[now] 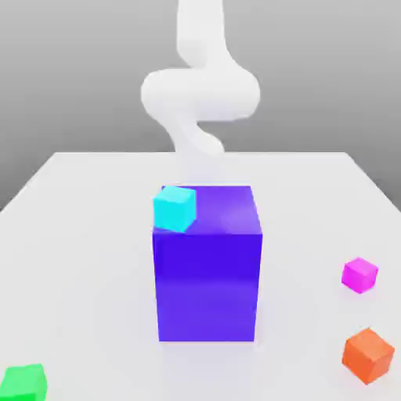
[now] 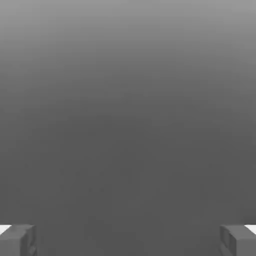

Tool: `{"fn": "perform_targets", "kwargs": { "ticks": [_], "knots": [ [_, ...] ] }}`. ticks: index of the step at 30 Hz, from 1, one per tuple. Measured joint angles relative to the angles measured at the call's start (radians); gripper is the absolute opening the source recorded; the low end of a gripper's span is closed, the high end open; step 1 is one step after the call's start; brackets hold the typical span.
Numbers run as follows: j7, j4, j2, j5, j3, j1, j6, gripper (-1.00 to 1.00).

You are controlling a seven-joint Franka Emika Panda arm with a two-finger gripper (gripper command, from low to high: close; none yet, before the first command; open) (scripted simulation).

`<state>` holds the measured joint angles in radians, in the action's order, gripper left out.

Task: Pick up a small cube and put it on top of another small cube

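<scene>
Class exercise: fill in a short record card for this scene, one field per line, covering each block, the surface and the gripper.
table: white top
big block: blue-violet, upright, mid-table
cyan cube: on the big block's top, at the corner toward the exterior view's left
small cube: magenta-pink, on the table, exterior view's right
orange cube: nearer the camera than the small cube
green cube: exterior view's lower left corner
gripper: open, holding nothing

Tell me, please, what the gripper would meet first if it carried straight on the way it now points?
The way looks free: past the gripper, whose fingers stand wide apart, the hand view has plain grey background and no cube, though depth there is hard to judge.
</scene>
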<state>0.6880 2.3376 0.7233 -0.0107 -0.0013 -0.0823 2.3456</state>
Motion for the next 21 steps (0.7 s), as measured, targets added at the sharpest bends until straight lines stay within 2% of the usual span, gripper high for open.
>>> {"fn": "perform_targets", "kwargs": {
  "ticks": [13,21],
  "knots": [
    [-0.587,0.196,-0.401,-0.059,0.045,-0.393,0.237,0.00],
    [-0.912,0.315,-0.643,-0.050,0.145,-0.569,0.382,0.00]
  ]
}}
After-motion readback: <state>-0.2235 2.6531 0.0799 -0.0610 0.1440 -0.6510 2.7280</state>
